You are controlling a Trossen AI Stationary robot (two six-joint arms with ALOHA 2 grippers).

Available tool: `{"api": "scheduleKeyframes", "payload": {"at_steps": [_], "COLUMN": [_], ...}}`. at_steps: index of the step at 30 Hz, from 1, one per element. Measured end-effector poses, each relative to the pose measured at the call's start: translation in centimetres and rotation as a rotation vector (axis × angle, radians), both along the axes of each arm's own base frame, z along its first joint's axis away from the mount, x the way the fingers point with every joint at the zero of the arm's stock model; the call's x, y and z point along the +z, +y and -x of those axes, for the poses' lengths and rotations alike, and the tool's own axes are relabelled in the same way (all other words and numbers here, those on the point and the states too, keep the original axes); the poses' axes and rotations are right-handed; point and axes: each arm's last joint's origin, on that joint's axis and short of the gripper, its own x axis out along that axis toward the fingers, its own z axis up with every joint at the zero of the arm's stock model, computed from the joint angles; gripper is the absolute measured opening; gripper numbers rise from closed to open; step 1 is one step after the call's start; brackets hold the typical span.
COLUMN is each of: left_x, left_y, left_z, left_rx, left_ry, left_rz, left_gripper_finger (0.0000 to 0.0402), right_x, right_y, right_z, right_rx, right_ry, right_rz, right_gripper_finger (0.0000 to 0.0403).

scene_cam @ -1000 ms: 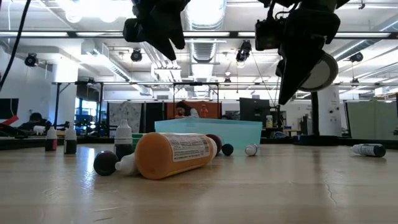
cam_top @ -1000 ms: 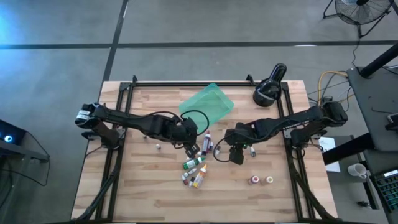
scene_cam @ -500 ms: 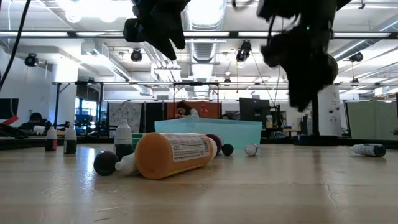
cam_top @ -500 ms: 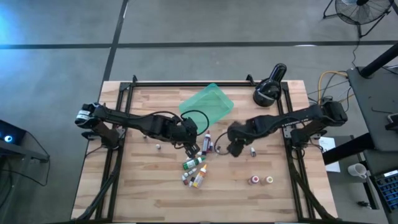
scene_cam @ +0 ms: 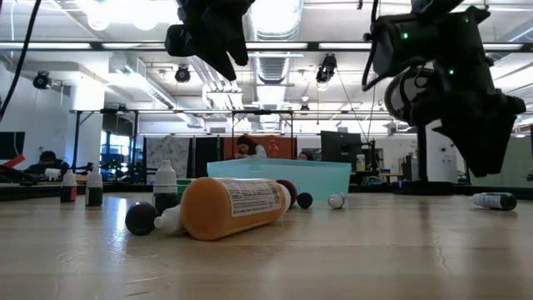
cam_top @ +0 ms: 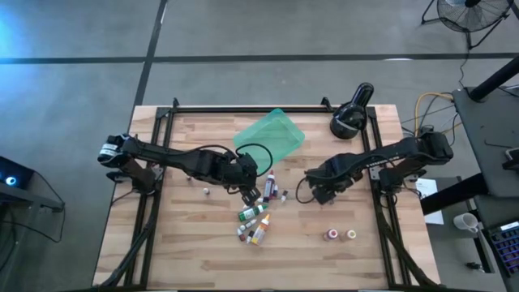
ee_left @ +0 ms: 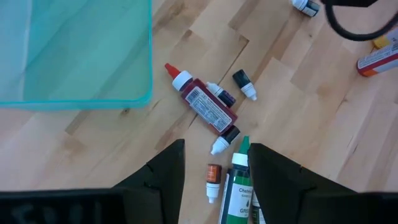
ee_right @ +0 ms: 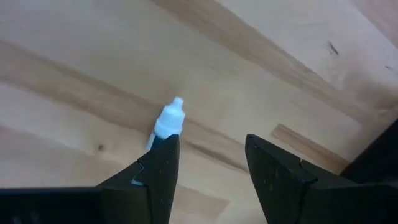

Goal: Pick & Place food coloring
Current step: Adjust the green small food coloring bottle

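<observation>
Wooden table (cam_top: 195,243), right claw (ee_right: 208,168) hiding white-capped bottle's (ee_right: 168,121) body

We see a translucent teal tray (ee_left: 74,56), a red bottle (ee_left: 205,107) with white cap, a green bottle (ee_left: 237,186), light wood-grain counter (ee_left: 298,112), black fingers (ee_left: 163,180).

I get overhead straight down on the table (cam_top: 186,251), low cam level across it; wrist cams close above its boards; all share it.
</observation>
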Motion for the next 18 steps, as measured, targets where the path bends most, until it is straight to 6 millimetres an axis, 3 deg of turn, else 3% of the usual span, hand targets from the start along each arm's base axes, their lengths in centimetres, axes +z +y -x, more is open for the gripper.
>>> {"api": "scheduleKeyframes", "payload": {"at_steps": [18], "left_x": [0.0], "left_y": [0.0], "left_z": [0.0], "left_rx": [0.000], "left_ry": [-0.001], "left_rz": [0.000], "left_gripper_finger": [0.0147], "right_x": [-1.3], "right_y": [0.1], "right_z": [-0.3], "right_rx": [-0.182], "right_ry": [-0.075], "right_rz": [-0.008], "right_gripper_finger": [0.0178]}}
